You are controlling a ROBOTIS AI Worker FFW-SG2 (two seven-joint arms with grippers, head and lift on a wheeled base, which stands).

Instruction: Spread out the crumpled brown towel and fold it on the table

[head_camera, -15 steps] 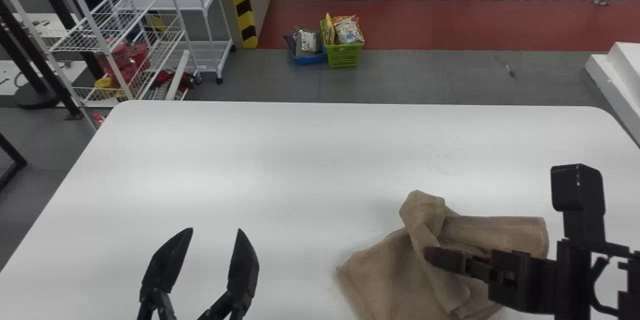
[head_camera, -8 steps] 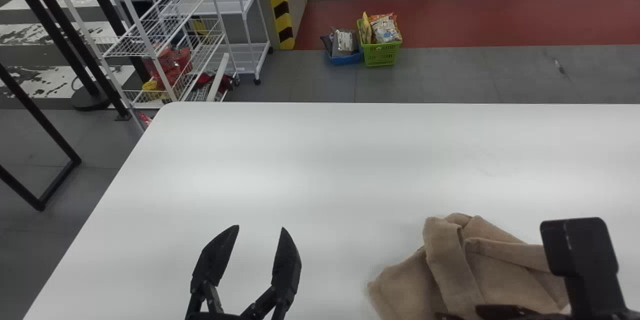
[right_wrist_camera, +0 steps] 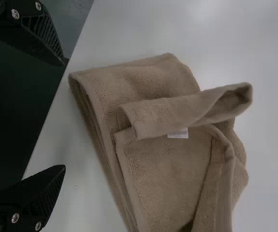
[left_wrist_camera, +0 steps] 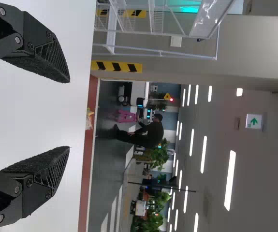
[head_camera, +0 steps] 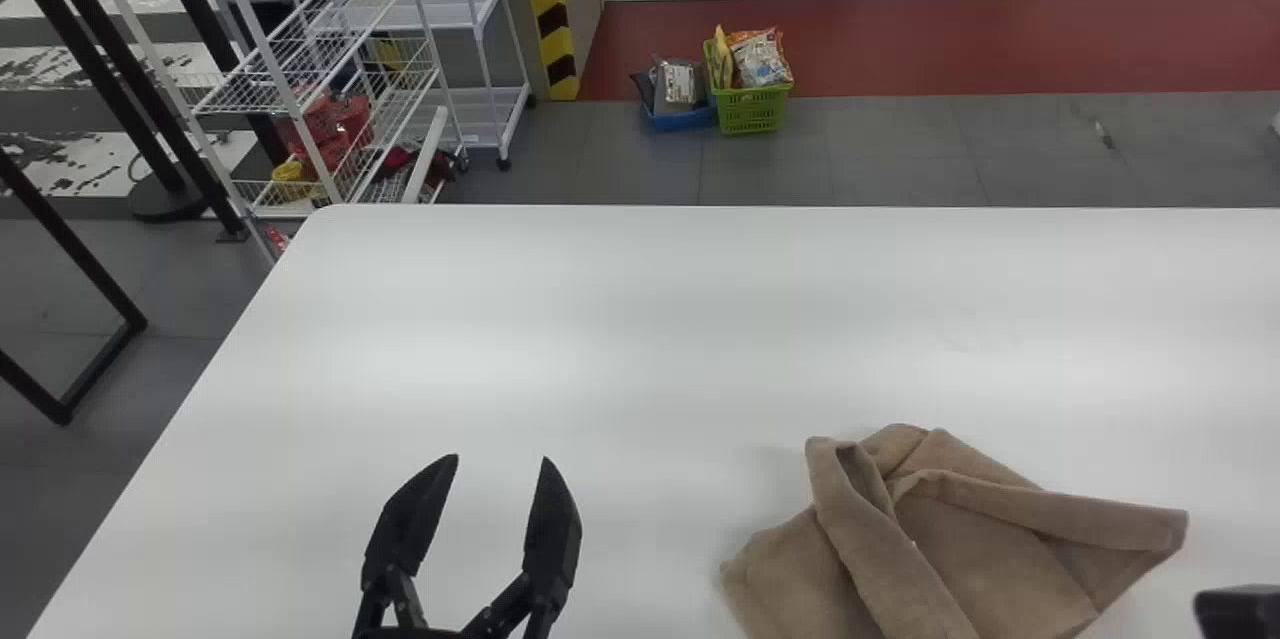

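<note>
Rumpled towel [head_camera: 960, 549] on the table [head_camera: 600, 319]

From here I see it bunched at the robot's right, a white tag [right_wrist_camera: 178, 133] among its folds. The left end effector [head_camera: 501, 458] hangs spread and empty over the table; the right end effector [head_camera: 1240, 611], also spread, is near the towel.

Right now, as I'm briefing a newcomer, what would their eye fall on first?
Probably the crumpled brown towel, heaped toward the right on the white table in the head view. Next, the left gripper, black fingers spread apart at the near left. Beyond the table's far edge, the bright green basket stands out on the grey floor.
</note>
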